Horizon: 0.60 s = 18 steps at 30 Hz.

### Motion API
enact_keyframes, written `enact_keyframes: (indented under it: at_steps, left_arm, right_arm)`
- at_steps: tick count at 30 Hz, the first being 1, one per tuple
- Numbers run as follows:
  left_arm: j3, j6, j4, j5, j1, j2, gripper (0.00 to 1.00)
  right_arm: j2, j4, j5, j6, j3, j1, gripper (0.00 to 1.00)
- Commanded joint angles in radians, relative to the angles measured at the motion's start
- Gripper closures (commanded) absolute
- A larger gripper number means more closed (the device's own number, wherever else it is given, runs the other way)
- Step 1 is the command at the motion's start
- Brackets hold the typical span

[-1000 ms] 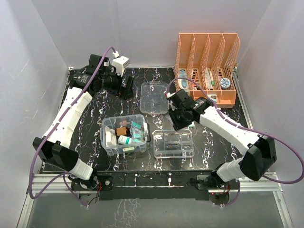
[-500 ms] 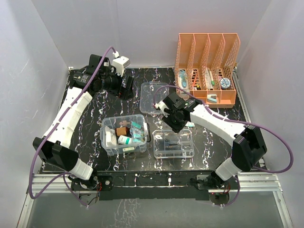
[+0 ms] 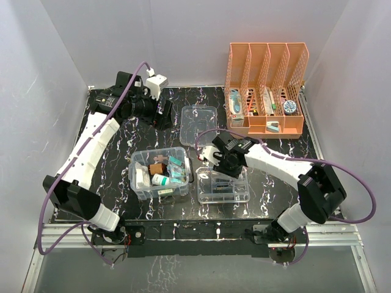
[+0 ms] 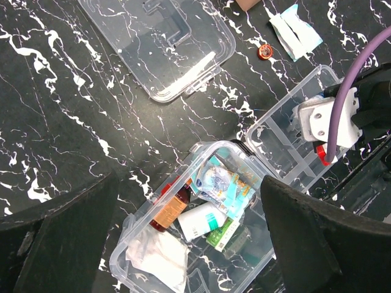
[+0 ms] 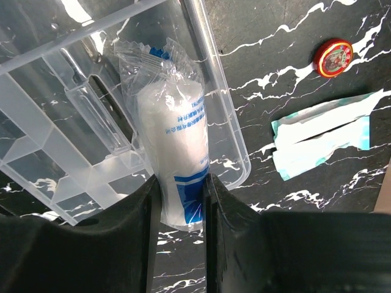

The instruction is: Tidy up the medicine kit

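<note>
The deep clear box [image 3: 160, 173] holds a brown bottle, a white bottle, sachets and gauze; it also shows in the left wrist view [image 4: 208, 226]. The clear divided tray [image 3: 223, 185] lies to its right. The clear lid [image 3: 199, 125] lies behind. My right gripper [image 5: 178, 201] is shut on a white bandage roll in a clear wrapper [image 5: 173, 140], held over the tray's corner [image 5: 79, 116]. My left gripper [image 3: 164, 114] is open and empty, high over the table at the back left.
The orange file rack [image 3: 266, 88] with several packets stands at the back right. A small red tin [image 5: 333, 56] and a teal-and-white sachet [image 5: 324, 137] lie on the black marble table beside the tray.
My right gripper has come down lower over the divided tray, carrying the bandage roll. The left arm has barely moved.
</note>
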Motion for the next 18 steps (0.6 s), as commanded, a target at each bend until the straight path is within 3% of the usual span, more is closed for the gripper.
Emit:
enact_keyframes:
  at_steps: [1, 9, 18]
  left_arm:
    - [-0.016, 0.007, -0.004, 0.03, 0.004, -0.016, 0.02]
    - [-0.04, 0.017, 0.002, 0.033, 0.005, -0.032, 0.01]
    - [-0.044, 0.028, -0.002, 0.04, 0.004, -0.032, 0.01]
  right_arm:
    - [0.021, 0.099, 0.03, -0.068, -0.011, -0.001, 0.95]
    - [0.083, 0.138, 0.074, -0.08, -0.02, -0.011, 0.93]
    - [0.077, 0.139, 0.098, -0.074, -0.014, -0.033, 0.68]
